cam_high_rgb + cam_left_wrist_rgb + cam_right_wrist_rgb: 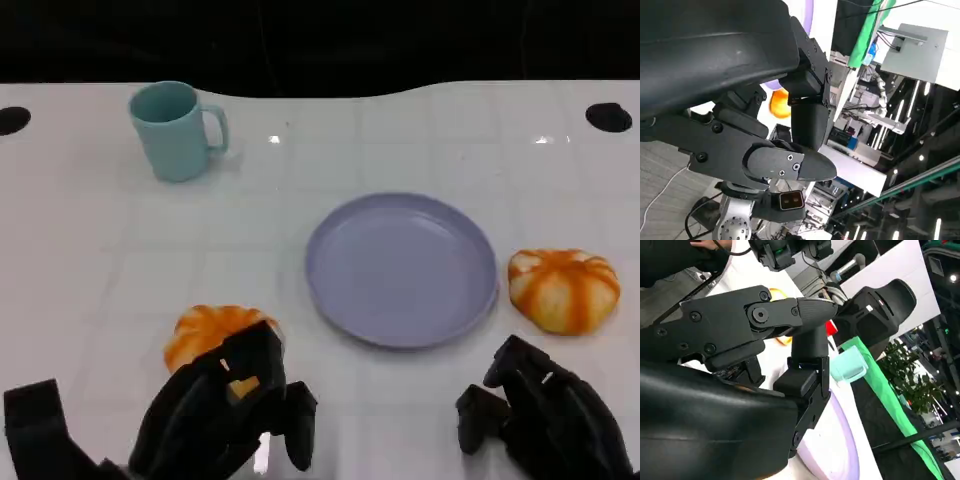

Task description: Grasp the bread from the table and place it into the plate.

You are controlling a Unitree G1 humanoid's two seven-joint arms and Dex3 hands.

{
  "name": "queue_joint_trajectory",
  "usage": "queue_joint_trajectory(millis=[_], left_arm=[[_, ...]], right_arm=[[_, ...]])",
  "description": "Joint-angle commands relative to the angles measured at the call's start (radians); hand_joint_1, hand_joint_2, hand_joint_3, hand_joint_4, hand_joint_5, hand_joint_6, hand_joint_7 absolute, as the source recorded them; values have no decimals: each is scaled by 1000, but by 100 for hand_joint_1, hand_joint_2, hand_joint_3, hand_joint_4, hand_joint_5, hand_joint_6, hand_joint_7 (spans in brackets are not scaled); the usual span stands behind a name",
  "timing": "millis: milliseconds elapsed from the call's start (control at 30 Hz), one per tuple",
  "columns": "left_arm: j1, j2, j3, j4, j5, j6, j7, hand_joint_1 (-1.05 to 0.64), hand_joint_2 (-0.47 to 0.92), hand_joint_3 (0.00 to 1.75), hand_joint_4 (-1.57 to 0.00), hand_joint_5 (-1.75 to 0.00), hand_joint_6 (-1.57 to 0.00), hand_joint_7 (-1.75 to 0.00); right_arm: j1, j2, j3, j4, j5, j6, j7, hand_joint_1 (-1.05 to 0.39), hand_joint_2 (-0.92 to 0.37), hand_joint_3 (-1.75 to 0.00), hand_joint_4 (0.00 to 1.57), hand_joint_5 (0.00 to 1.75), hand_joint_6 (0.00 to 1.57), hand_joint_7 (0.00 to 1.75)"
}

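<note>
Our left hand [225, 415] hovers with fingers nearly closed over one bread [215, 337], holding nothing. Right hand [540, 410], fingers curled, sits near another bread [563, 289] beside the plate [401, 268]; a mug [177, 130] stands far behind.

Glossy white table [80, 260], smooth matt lilac plate [400, 268], glazed-looking teal mug [175, 130].

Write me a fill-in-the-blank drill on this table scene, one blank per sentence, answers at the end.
1. The plate holds ____ bread.
2. The mug has a ____ colour.
3. The left hand hovers over the bread to the ____ of the plate in the head view.
4. The other bread lies nearest the ____ hand.

Answers: no; teal; left; right
</note>
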Motion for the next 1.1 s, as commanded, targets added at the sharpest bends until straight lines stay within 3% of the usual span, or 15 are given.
queue_joint_trajectory(millis=[33,167,333,567,633,800,967,1100], left_arm=[[5,8,11,-11,-3,-8,-13,-66,92,23,-88,-175,-63,-175],[7,9,8,-13,16,-36,-12,-65,92,25,-84,-175,-60,-172],[4,12,12,-8,38,-81,-8,-67,92,26,-71,-175,-56,-155],[-31,46,19,11,161,-245,9,-69,92,31,-55,-131,-54,-75],[-48,86,22,-2,246,-310,30,-71,92,29,-48,-111,-48,-53],[-68,215,40,-90,564,-456,162,-70,92,17,-28,-77,-38,-20],[-67,341,64,-220,1016,-546,366,-74,92,12,-21,-70,-31,-8],[-62,398,37,-312,1291,-481,439,-76,92,5,-18,-59,-29,-3]], right_arm=[[3,-12,-1,0,0,-9,-1,-57,-92,-25,77,170,69,143],[5,-11,-1,-3,1,-7,-3,-57,-92,-25,77,169,69,142],[2,-7,-5,8,8,-4,1,-56,-92,-24,78,169,69,141],[2,-6,-2,12,5,-15,5,-55,-92,-24,79,169,70,139],[2,-6,-1,10,5,-15,4,-55,-92,-25,78,169,71,139],[2,-5,0,13,3,-20,4,-56,-92,-25,78,168,70,139],[1,-4,0,16,6,-17,4,-56,-92,-25,77,168,70,139],[2,-3,0,14,6,-16,4,-55,-92,-25,77,168,70,140]])
